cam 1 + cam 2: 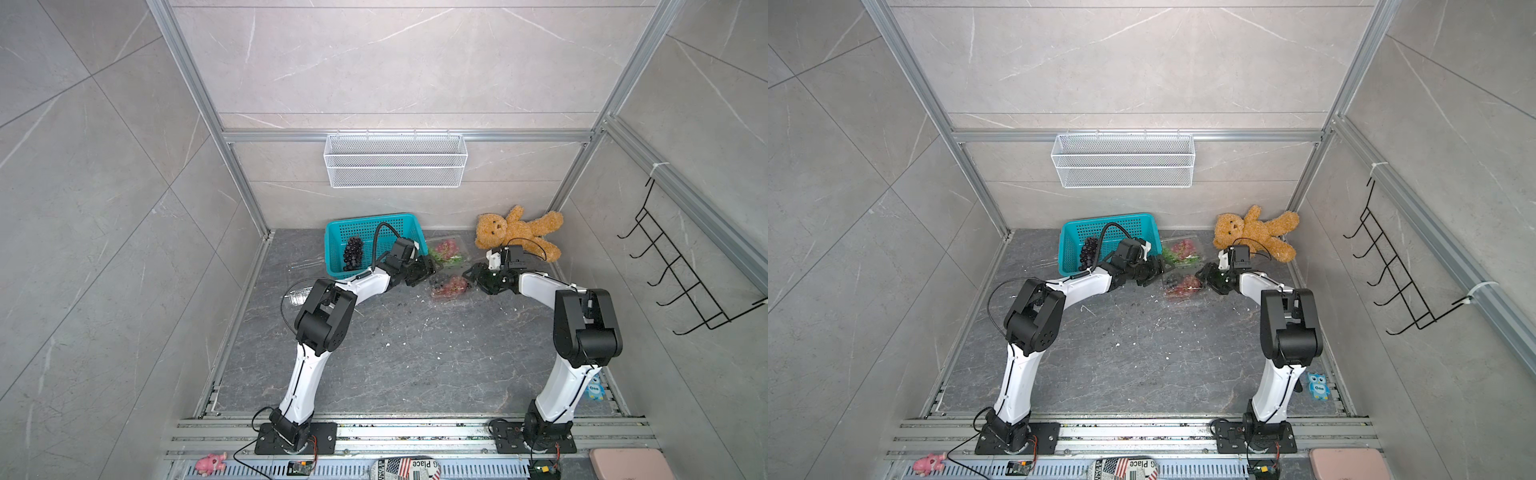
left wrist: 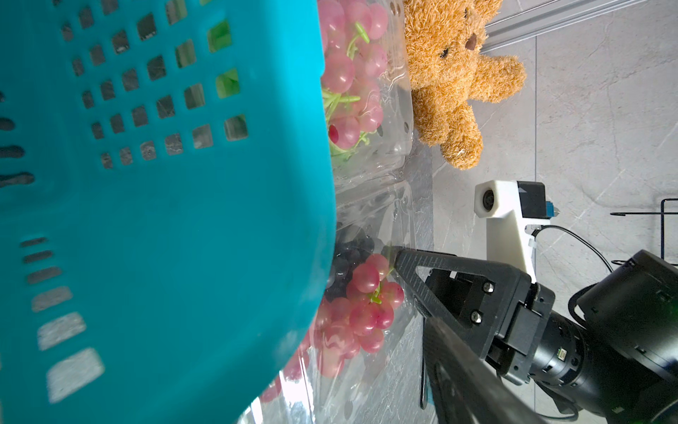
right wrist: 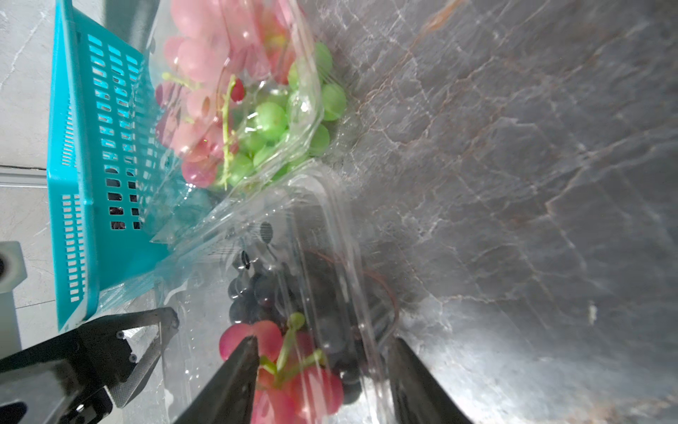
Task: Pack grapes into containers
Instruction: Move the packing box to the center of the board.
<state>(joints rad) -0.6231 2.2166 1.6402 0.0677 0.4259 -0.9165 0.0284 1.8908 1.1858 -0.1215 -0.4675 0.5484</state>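
Two clear containers lie right of the teal basket (image 1: 370, 222). The far container (image 1: 451, 243) holds pink and green grapes (image 3: 271, 121). The near container (image 1: 451, 296) holds pink grapes (image 3: 301, 389) and dark ones. A dark bunch (image 1: 353, 251) lies in the basket. My left gripper (image 1: 428, 270) is open beside the basket's near right corner, just left of both containers; only one of its fingers (image 2: 469, 374) shows in its wrist view. My right gripper (image 3: 323, 352) is partly shut at the near container's right end, one finger over the pink grapes and one outside the clear wall.
A brown teddy bear (image 1: 515, 232) lies against the back right corner, just behind my right wrist. Clear plastic (image 1: 298, 296) shows partly behind my left elbow. A white wire basket (image 1: 395, 160) hangs on the back wall and a black hook rack (image 1: 681, 270) on the right wall.
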